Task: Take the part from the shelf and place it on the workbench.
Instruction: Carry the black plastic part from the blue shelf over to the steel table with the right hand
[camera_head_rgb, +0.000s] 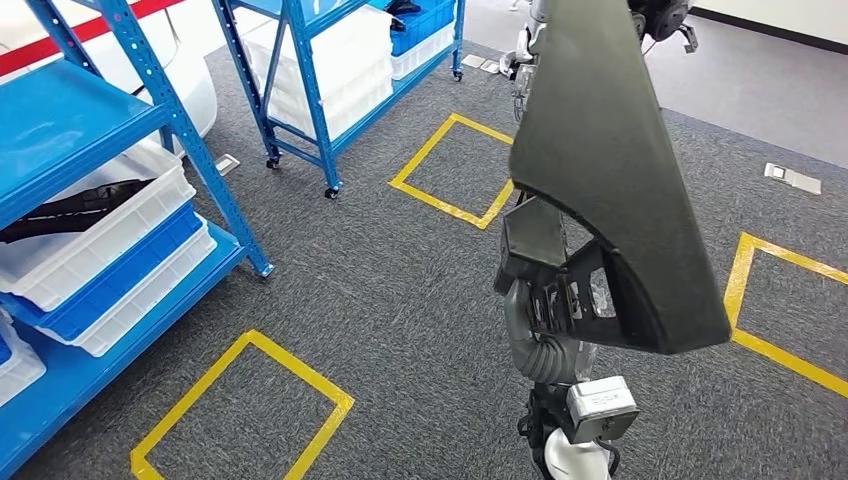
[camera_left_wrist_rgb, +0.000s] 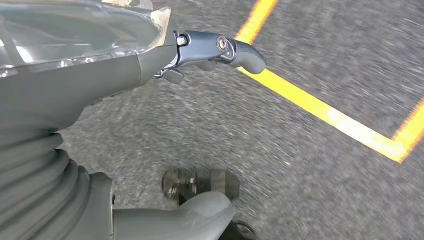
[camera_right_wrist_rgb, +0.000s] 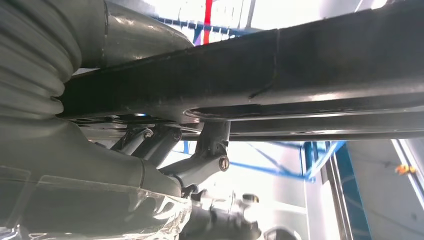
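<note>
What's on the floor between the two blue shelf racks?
Bare grey carpet in the head view: nothing stands between the near shelf rack and the far rack; a small floor plate lies by the near one.

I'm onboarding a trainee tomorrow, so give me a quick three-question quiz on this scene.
1. True or false: the raised dark part rests on the carpet.
2. What holds the part? A) the right robot hand B) a person C) a clamp
3. What colour is the tape on the carpet?
Key: 1 false; 2 A; 3 yellow.
</note>
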